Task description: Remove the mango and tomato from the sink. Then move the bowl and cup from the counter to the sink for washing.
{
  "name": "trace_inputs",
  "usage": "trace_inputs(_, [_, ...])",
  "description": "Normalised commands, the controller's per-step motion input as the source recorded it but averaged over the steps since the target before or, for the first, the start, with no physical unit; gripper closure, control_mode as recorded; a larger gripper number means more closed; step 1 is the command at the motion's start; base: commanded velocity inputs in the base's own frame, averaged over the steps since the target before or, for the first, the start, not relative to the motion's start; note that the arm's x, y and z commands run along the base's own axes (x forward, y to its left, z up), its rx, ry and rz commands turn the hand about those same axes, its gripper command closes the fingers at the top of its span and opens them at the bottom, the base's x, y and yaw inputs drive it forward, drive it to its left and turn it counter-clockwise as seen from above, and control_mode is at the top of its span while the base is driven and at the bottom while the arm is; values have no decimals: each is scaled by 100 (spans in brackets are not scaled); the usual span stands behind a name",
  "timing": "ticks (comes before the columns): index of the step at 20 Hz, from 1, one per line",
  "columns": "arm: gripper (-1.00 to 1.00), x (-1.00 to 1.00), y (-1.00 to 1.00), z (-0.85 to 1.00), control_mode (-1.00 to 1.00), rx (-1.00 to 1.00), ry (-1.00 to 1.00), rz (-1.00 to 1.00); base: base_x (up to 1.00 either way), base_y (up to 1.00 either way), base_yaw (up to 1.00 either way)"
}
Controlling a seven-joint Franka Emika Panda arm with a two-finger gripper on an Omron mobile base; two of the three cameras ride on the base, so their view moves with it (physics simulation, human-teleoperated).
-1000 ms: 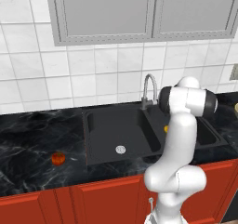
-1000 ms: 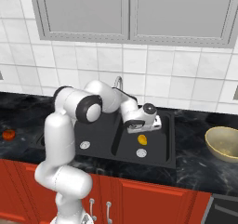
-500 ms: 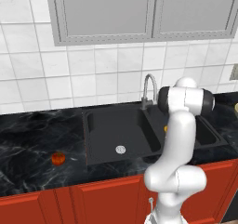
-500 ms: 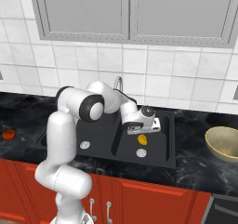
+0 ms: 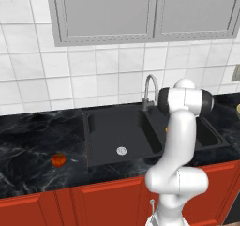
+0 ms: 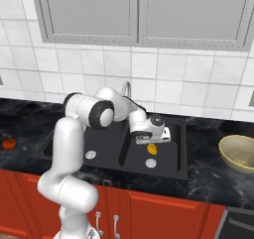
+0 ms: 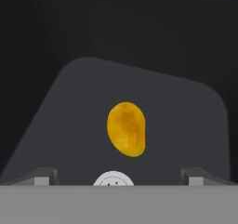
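Note:
The yellow-orange mango [image 6: 152, 149] lies on the floor of the right basin of the black sink [image 6: 106, 143], close to that basin's silver drain [image 6: 150, 163]. My gripper [image 6: 150, 142] hangs just above the mango, open, holding nothing. In the hand view the mango [image 7: 126, 128] sits between and ahead of my fingertips [image 7: 44, 175], with the drain [image 7: 113, 179] nearer to me. The red-orange tomato [image 5: 58, 160] rests on the dark counter left of the sink [image 5: 108, 126]; it is also the tomato [image 6: 9, 144] at the far left. The tan bowl [image 6: 240, 152] stands on the counter at right. The cup is out of view.
A curved silver faucet [image 5: 150, 86] rises behind the sink's divider. The left basin holds just its drain [image 5: 121, 150]. Grey wall cabinets [image 6: 139, 12] hang above a white tiled wall. Red cabinet fronts [image 5: 70, 206] run below the black marbled counter [image 5: 33, 140].
My hand has sunk a little lower into the right basin, closer to the mango. Its jaws have stayed open. The mango, tomato and bowl have not moved.

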Motion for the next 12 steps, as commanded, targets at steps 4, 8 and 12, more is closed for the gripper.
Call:
trace_inputs(4, [-100,13,0,-18,-100,2,0,0,0,0,0])
trace_inputs(8, [-100,13,0,-20,-100,0,0,0,0,0,0])
trace_inputs(12, [-100,13,0,-20,-100,0,0,-2,0,0,0])
